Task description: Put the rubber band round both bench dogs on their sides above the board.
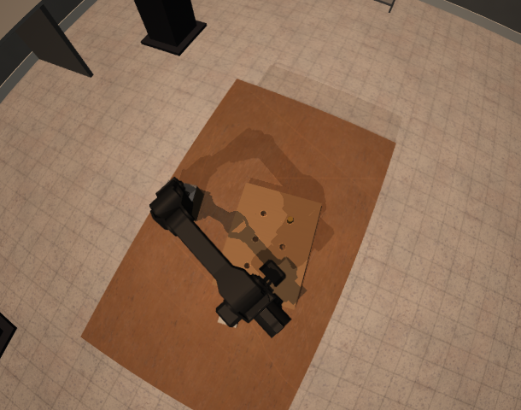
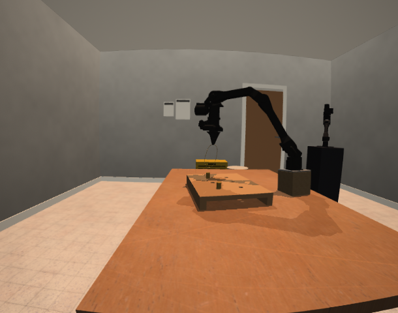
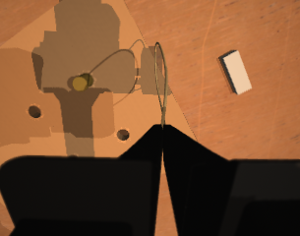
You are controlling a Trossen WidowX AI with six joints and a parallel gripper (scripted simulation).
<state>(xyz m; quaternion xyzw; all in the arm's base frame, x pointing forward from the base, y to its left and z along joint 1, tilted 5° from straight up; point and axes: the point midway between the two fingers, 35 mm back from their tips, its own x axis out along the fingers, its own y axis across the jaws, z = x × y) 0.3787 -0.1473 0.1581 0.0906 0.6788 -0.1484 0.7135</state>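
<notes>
gripper (image 3: 162, 129) pinched on hanging rubber band (image 3: 160, 79), above board (image 2: 226, 190), no readable writing

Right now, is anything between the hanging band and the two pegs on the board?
Nothing visible. The band hangs from the shut gripper, above the board. The far peg and the near peg stand free, with air around them. The white block lies on the table, off the board.

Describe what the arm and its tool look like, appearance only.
The arm is matte black all over, built of slim rounded links with bulkier joints, on a dark boxy base. The tool is black too, its fingers tapering to a point. No cables or markings show.
</notes>
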